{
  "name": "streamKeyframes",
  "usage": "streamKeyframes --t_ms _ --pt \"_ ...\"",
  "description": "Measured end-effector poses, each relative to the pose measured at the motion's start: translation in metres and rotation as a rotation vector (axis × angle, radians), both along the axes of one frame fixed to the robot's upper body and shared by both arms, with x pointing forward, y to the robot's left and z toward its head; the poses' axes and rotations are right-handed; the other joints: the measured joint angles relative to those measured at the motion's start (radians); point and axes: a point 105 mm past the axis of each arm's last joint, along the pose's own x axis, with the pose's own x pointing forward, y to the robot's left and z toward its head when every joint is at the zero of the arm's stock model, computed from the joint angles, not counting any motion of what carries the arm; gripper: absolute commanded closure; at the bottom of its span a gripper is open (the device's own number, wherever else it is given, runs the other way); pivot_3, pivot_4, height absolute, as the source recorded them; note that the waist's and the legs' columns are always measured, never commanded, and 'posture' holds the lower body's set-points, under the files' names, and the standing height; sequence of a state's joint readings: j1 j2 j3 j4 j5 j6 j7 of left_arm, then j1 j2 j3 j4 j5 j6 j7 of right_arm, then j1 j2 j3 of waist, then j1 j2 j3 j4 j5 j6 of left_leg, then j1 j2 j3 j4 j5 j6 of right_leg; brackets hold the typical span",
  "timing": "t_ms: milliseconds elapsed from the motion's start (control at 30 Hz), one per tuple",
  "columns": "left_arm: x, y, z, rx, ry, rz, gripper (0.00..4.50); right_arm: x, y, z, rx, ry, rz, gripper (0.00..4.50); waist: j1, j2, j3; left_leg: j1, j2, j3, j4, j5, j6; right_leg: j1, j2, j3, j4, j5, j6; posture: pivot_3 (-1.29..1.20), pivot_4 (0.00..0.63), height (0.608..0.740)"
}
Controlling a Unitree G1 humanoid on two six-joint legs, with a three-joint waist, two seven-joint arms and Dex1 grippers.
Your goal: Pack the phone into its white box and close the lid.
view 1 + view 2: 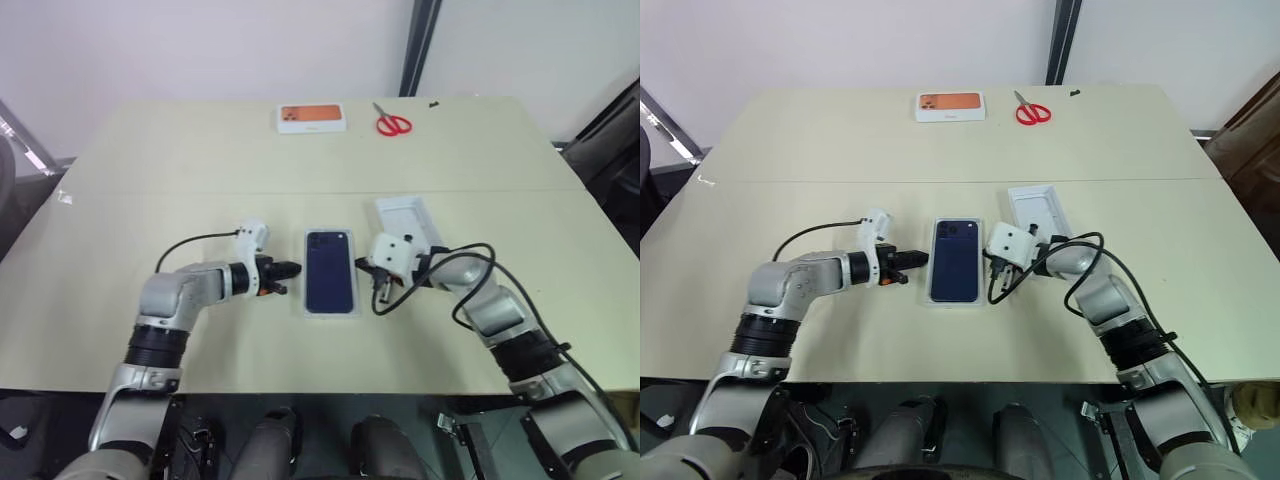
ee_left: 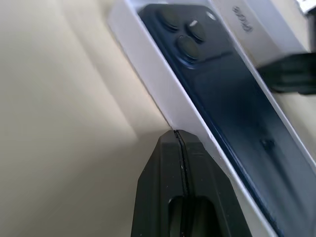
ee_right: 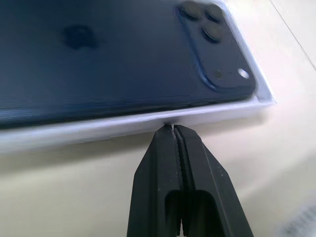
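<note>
Phone (image 1: 331,270) lies in the white box (image 2: 148,74), its rim touched by both pinched-together tools, left tool (image 2: 176,136) and right tool (image 3: 173,129) (wrist views); bare desk (image 1: 150,190) beyond.

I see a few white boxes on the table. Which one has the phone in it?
The white box in the middle, between the two grippers, holds the dark blue phone. The lid beside it lies open and empty; the box with the orange top sits at the far edge.

Closed pincer (image 3: 174,129) touching box (image 3: 123,127) (phone (image 3: 113,59) inside).
</note>
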State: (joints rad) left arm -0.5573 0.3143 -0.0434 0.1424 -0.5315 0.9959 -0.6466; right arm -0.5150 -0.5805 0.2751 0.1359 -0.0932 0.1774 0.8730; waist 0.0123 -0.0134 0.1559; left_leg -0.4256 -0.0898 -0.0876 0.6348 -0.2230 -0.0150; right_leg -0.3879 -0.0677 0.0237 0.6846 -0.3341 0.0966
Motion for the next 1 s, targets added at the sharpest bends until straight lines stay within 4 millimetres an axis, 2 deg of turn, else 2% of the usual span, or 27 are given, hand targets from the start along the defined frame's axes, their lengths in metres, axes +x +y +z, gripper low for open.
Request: streamKeyframes --t_ms 133,333,533,700,1000 --pt "0.004 -0.025 0.000 -0.006 -0.001 -0.051 4.50 -0.004 -0.024 -0.001 -0.020 0.011 -0.044 4.43 0.002 0.000 0.000 0.000 0.000 0.000 0.000 0.000 0.000 0.001 0.000 0.000 0.000 0.000 0.000 0.00 0.150 0.734" --pt "0.011 -0.052 -0.001 -0.029 -0.019 -0.087 4.50 -0.015 -0.049 -0.003 -0.039 0.020 -0.094 4.43 0.003 0.000 0.000 0.000 0.000 0.000 0.001 0.000 0.001 0.001 0.000 -0.001 0.000 0.000 0.000 0.00 0.150 0.734" --pt "0.002 -0.076 -0.004 -0.039 -0.025 -0.162 4.50 -0.018 -0.071 -0.003 -0.058 0.020 -0.157 4.43 0.002 0.000 0.000 0.000 0.000 0.000 0.004 -0.001 0.001 0.003 0.000 -0.001 0.000 0.000 0.000 0.00 0.150 0.734" --pt "-0.002 -0.083 -0.005 -0.040 -0.024 -0.198 4.50 -0.018 -0.078 -0.001 -0.065 0.022 -0.178 4.43 0.000 0.000 0.000 0.000 0.000 0.000 0.004 -0.001 0.001 0.003 0.000 -0.001 0.000 0.000 0.000 0.00 0.150 0.734" --pt "0.003 -0.079 -0.005 -0.035 -0.035 -0.196 4.50 -0.024 -0.076 -0.003 -0.053 0.066 -0.167 4.43 -0.002 -0.001 0.000 0.000 0.001 0.000 0.004 -0.001 0.001 0.003 0.001 -0.001 0.000 0.000 0.000 0.00 0.150 0.734"
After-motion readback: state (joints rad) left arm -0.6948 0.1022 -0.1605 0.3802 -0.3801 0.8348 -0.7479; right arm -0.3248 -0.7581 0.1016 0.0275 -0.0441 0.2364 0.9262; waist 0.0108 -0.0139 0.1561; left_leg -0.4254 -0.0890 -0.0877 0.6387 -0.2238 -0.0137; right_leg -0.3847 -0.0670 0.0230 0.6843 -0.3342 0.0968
